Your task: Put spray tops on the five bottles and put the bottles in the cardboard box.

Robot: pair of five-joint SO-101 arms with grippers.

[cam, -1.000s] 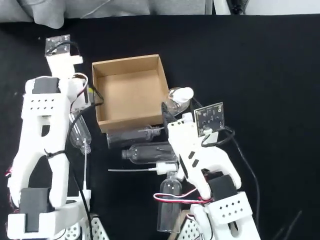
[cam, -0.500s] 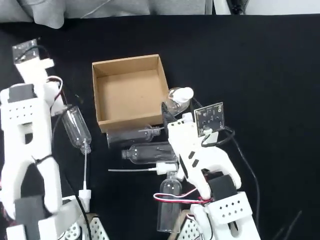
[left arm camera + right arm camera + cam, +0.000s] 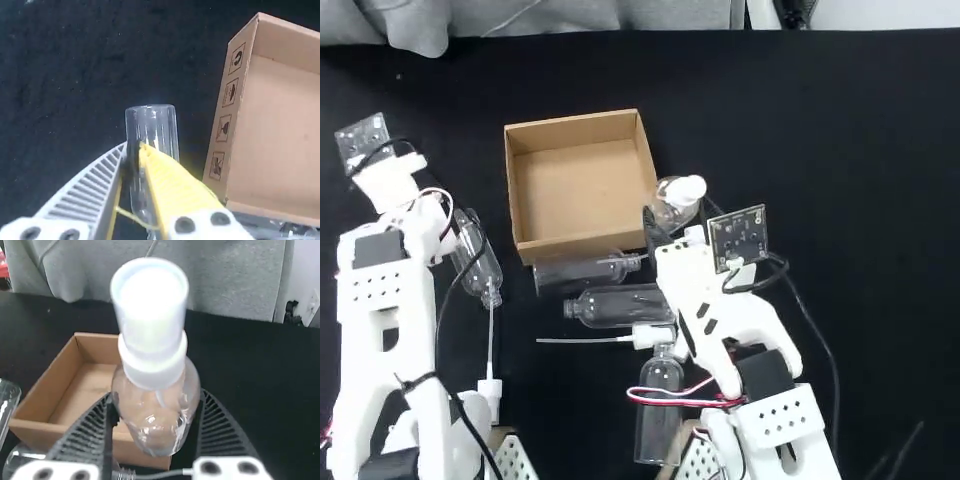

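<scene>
Black cloth covers the table (image 3: 840,150), and the two white arms stand at its near edge, the left arm (image 3: 385,300) along the left side and the right arm (image 3: 720,310) right of centre. Between and beyond them sits the cardboard box (image 3: 575,243), open side up, its brown walls standing straight. The left gripper (image 3: 132,147) is shut and empty above a clear bottle (image 3: 478,255) with no top. The bottle lies tilted just left of the box, apart from its wall, its open neck pointing toward the table's near edge. The right gripper (image 3: 156,405) is closed around a capped bottle (image 3: 155,415), holding it by the body just beside the box's right near corner with its white spray top (image 3: 149,295) screwed on. Two bare bottles lie on their sides close to the box's near wall, one (image 3: 585,272) almost touching it and the other (image 3: 620,305) just beside the first. A fifth bottle (image 3: 655,410) lies partly under the right arm and its wires. One loose spray top (image 3: 645,337) lies next to that arm, its thin tube stretched out to the left. A second spray top (image 3: 492,390) rests near the left arm's base, its tube running up toward the clear bottle's neck.
</scene>
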